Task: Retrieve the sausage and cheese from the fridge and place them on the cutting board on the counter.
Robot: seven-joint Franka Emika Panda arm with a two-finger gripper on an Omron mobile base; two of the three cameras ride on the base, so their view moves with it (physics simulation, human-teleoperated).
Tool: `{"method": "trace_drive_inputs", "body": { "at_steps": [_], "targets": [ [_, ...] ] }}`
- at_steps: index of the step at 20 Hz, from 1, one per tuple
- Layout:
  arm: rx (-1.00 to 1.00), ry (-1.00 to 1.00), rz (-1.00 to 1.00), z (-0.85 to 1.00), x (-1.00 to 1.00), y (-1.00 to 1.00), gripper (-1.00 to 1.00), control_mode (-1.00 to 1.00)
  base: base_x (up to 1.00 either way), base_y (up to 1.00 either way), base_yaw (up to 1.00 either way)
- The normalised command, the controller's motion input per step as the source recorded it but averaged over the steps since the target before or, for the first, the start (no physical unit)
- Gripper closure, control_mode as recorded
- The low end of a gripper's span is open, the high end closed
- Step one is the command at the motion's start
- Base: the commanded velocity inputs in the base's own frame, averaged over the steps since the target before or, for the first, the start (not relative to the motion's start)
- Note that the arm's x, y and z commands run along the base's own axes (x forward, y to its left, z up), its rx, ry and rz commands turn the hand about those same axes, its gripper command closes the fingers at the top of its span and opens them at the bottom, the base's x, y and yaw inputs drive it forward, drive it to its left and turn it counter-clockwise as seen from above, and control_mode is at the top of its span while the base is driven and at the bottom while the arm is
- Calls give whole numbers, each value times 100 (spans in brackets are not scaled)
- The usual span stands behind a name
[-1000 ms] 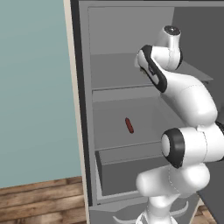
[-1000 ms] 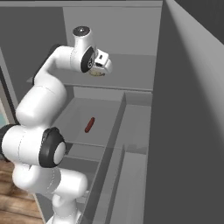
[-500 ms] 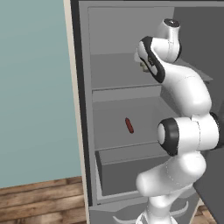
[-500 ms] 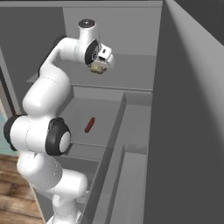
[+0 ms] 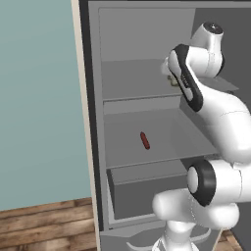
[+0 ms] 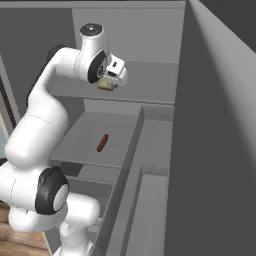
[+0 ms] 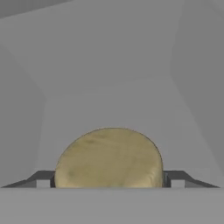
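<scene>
Inside the open fridge, my gripper is at the upper shelf and is shut on the cheese, a pale tan rounded chunk that touches both fingertips. From the right base the cheese hangs just under the hand, at my gripper. From the left base a bit of the cheese peeks out beside the wrist. The sausage, a short red-brown rod, lies alone on the middle shelf, below and left of the hand. The cutting board and the counter are out of view.
A grey drawer sits under the middle shelf. The fridge's right inner wall runs close beside the hand. The upper shelf's front edge lies just below the wrist. A teal wall and wooden floor are at the left.
The fingers have come in against the cheese. The hand has stayed at the upper shelf while the arm's upper links shifted. The sausage has not moved.
</scene>
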Motion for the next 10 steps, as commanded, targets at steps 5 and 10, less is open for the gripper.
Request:
{"method": "trace_drive_inputs", "body": {
  "at_steps": [5,10],
  "targets": [
    [0,-32,0,11,-97,3,100,-100,0,0,0],
    [-2,-9,0,8,-100,14,100,-100,0,0,0]
  ]
}}
